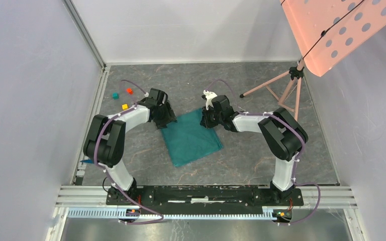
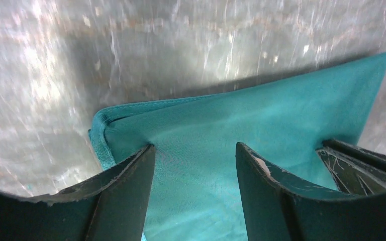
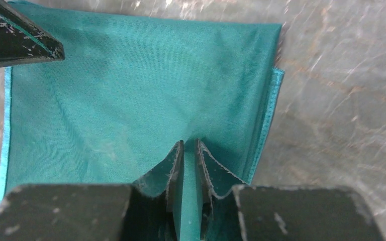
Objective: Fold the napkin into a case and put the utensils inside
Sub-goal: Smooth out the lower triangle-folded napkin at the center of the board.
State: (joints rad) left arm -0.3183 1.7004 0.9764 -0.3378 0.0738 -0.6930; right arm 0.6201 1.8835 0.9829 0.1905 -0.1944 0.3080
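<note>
Folding stage, by the look of things: napkin (image 1: 191, 138) lying flat on the tabletop (image 1: 261, 150) as a doubled rectangle, not yet narrowed into a case. At the napkin's far left corner, left tool (image 2: 195, 150) with jaws apart, both fingers over the cloth and nothing clamped. At the napkin's far right corner, right tool (image 3: 190, 145) with jaws nearly together, on or just over the napkin, no ridge pinched between the tips. Most likely next: lifting the far edge and carrying it toward the napkin's near edge for another fold. Calls for closing each tool on its corner first, then raising both corners together and level, to keep the layers from sliding apart or skewing. Worth some care over the doubled hem (image 3: 271, 100) along the napkin's right side, where catching one layer only looks easy. No utensils to be made out in any view; only a blue sliver (image 1: 87, 161) well off to the napkin's near left, too small to name. Beyond the napkin's far left corner, well apart from it, a teal cube (image 1: 115, 95), a red cube (image 1: 129, 91) and a yellow cube (image 1: 124, 106). Tabletop grey, marbled, hard and flat, glossy in the wrist views. Off to the napkin's far right, a pink tripod stand (image 1: 281, 90) carrying a perforated salmon panel (image 1: 331, 35). All around, plain white walls (image 1: 30, 75); nearer than the napkin, an aluminium rail (image 1: 331, 193).
</note>
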